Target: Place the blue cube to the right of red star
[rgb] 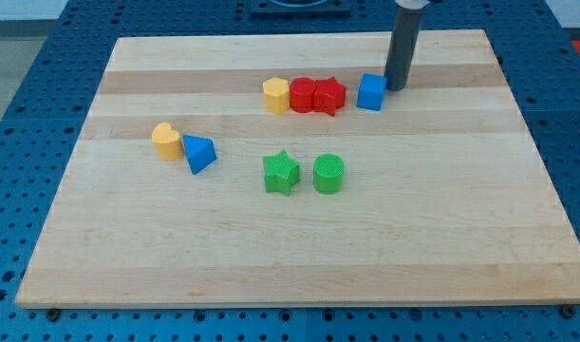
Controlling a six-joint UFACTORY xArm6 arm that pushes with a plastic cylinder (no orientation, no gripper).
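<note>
The blue cube (371, 92) stands near the view's top, just right of the red star (329, 96), with a small gap between them. My tip (397, 86) rests on the board right beside the cube's upper right side, touching or nearly touching it. The dark rod rises from there to the view's top edge.
A red block (302, 95) and a yellow hexagonal block (276, 95) line up left of the star. A yellow block (166, 141) and a blue triangular block (199, 153) sit at the left. A green star (281, 173) and a green cylinder (328, 175) sit in the middle of the wooden board (299, 256).
</note>
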